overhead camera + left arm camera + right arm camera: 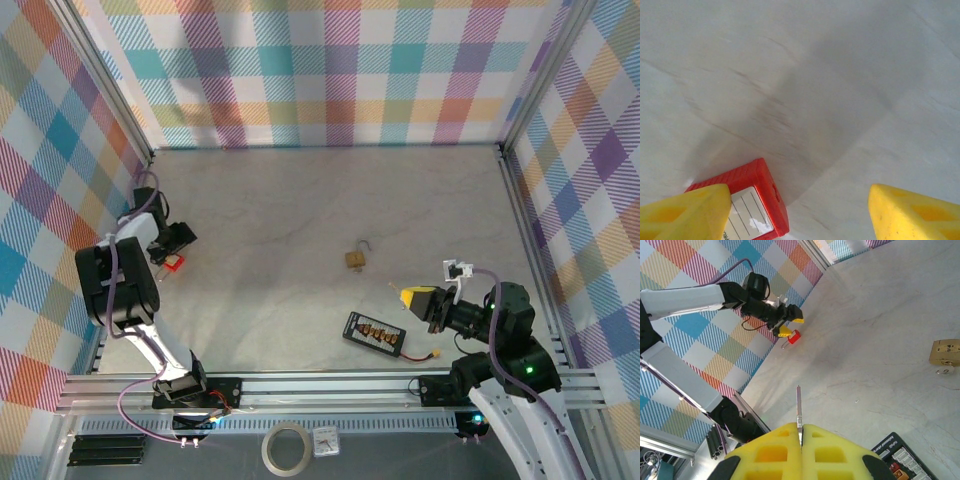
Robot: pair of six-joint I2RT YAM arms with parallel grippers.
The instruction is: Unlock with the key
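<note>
Key (798, 407): thin silvery blade, pinched between right fingers (771, 450).

Bare table (300, 200) rings the brass padlock (356, 258); the black box (375, 333) probably sits clear.

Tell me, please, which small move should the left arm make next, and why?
Probably shift the left jaws sideways until the red padlock sits between them: they stand open, with it off to one side, while the right jaws pinch the key.
</note>
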